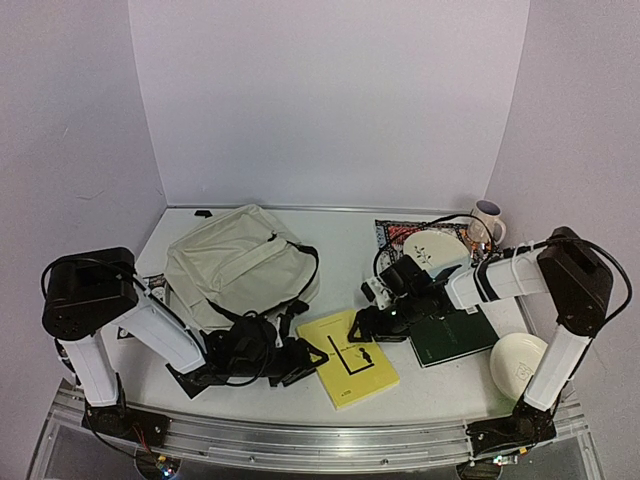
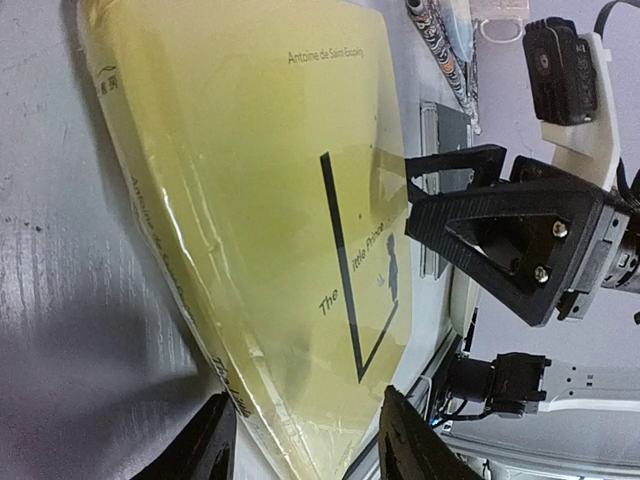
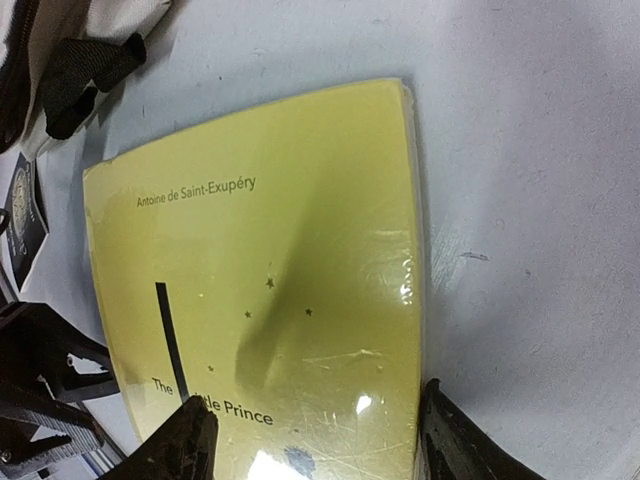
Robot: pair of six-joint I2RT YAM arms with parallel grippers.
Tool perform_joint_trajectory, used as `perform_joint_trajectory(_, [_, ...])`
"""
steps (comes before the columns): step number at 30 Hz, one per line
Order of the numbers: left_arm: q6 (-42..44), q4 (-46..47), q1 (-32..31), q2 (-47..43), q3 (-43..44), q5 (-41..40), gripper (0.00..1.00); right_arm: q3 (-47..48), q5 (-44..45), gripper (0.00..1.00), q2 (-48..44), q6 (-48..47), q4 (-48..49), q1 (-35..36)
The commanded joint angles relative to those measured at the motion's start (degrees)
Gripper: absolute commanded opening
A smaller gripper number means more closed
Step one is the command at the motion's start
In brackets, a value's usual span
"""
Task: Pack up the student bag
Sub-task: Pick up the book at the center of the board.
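Observation:
The student bag (image 1: 240, 265), a cream backpack with black straps, lies flat at the left middle; one strap end shows in the right wrist view (image 3: 90, 70). A yellow book, "The Little Prince" (image 1: 350, 360), lies flat to its right. My left gripper (image 1: 310, 358) is open at the book's left edge, and its jaws (image 2: 305, 445) straddle a corner of the book (image 2: 250, 200). My right gripper (image 1: 362, 328) is open at the book's far edge. In the right wrist view (image 3: 320, 445) one finger is over the cover (image 3: 270, 260) and the other is beside the book on the table.
A dark green book (image 1: 455, 338) lies right of the yellow one. A white bowl (image 1: 518, 360) sits near the right arm's base. A plate (image 1: 435, 248) on a patterned mat and a mug (image 1: 488, 222) stand at the back right. A small dark booklet (image 3: 22, 215) lies by the bag.

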Motion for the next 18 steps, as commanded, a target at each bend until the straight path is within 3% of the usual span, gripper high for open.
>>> perform_joint_trajectory(1, [2.84,21.86,-0.25,-5.76,1.58,-5.03,0.51,0.04,-14.03,0.68,-0.36,1.63,4.22,3.42])
perform_joint_trajectory(7, [3.48,23.65,-0.29,-6.59,0.42,-8.44,0.53,-0.11,-14.27,0.68,-0.64,1.72,4.31,3.46])
perform_joint_trajectory(18, [-1.84,24.1,-0.31,1.29,2.47,-7.77,0.52,-0.18,-14.44,0.68,-1.68,1.85,4.45,3.46])
